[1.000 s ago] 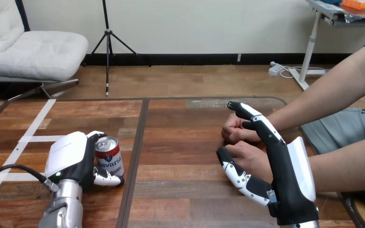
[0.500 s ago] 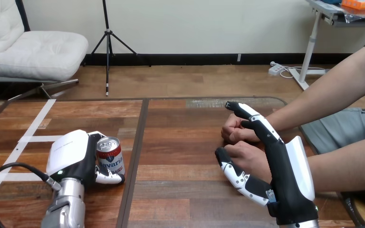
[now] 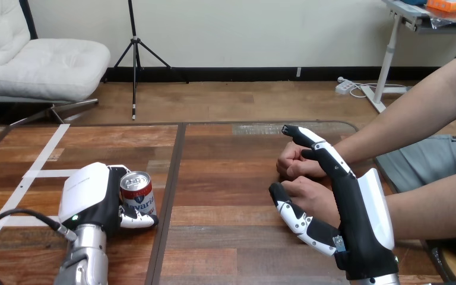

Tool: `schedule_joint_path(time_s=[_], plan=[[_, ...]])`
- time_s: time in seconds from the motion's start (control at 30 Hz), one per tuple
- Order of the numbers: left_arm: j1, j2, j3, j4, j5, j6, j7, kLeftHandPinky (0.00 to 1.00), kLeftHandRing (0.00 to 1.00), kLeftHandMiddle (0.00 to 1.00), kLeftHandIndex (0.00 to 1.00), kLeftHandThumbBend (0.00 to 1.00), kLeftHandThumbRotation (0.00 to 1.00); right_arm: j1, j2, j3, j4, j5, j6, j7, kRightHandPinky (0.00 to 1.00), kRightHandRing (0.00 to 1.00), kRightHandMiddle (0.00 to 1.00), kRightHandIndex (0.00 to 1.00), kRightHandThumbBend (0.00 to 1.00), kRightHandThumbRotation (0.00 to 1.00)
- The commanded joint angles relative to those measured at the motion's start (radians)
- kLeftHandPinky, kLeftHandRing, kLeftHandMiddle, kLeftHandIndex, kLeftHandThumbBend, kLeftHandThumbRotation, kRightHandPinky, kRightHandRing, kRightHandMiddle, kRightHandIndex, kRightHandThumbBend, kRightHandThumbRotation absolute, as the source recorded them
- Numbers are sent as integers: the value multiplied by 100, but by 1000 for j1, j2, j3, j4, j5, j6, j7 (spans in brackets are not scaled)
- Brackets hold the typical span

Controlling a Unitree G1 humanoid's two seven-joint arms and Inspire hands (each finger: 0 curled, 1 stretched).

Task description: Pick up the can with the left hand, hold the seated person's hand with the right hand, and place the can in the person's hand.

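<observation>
While standing upright on the wooden table (image 3: 225,178), the can (image 3: 138,193) is clasped by the left hand (image 3: 89,196), whose fingers are curled behind it and whose thumb is wrapped across its base. Well to the right of the can, the right hand (image 3: 356,219) is held spread, fingers nearly straight and thumb apart. The person's nearer hand (image 3: 312,196), closed in a fist, is bracketed between that thumb and those fingers; a grip cannot be confirmed. The person's farther hand (image 3: 291,160) is seen just beyond.

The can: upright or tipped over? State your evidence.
Upright: the can has its silver top facing up, sides near vertical, the left hand curled round it.
</observation>
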Motion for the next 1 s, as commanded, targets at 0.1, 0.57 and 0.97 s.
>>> schedule_joint_path(time_s=[0.1, 0.57, 0.97], plan=[[-62, -15, 11, 23, -22, -71, 93, 43, 46, 50, 50, 77, 0, -42, -9, -12, -38, 10, -5, 1, 79, 85, 86, 82, 41, 8], [-50, -14, 23, 43, -78, -152, 142, 43, 47, 51, 50, 74, 0, -46, -7, -9, -30, 26, -9, 12, 82, 86, 86, 82, 41, 6], [-45, -11, 27, 59, -104, -188, 152, 44, 48, 51, 50, 75, 0, -52, -5, -14, -25, -3, -6, -9, 80, 85, 85, 81, 41, 7]])
